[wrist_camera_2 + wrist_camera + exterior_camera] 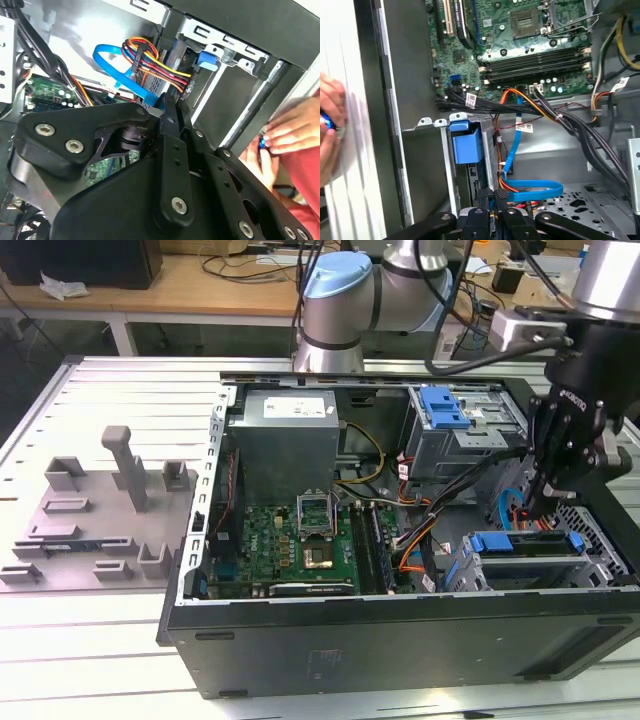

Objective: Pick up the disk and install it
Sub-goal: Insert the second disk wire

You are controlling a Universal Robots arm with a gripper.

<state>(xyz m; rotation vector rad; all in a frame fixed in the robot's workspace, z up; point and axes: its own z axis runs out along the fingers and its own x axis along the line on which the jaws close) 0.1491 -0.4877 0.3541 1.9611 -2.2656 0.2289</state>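
Seemingly closed on nothing visible, the gripper [537,508] hangs inside the computer case [400,640], fingertips partly hidden.

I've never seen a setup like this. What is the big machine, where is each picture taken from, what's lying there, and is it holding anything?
The machine is a silver and pale blue jointed robot arm ending in a black gripper, its mechanical hand. The exterior view comes from a camera off the arm. It shows an open black desktop computer case lying on a slatted metal table, with a green motherboard inside and a grey moulded fixture tray beside it on the exterior view's left. The gripper reaches down into the case at the exterior view's right, near a grey metal drive cage with a blue plastic latch piece.

The two wrist views come from cameras riding on the arm, so they look past the gripper's black body into the case, at coloured cables and a blue flat data cable. A person's hand rests at the case's edge. I cannot tell whether the gripper holds anything.
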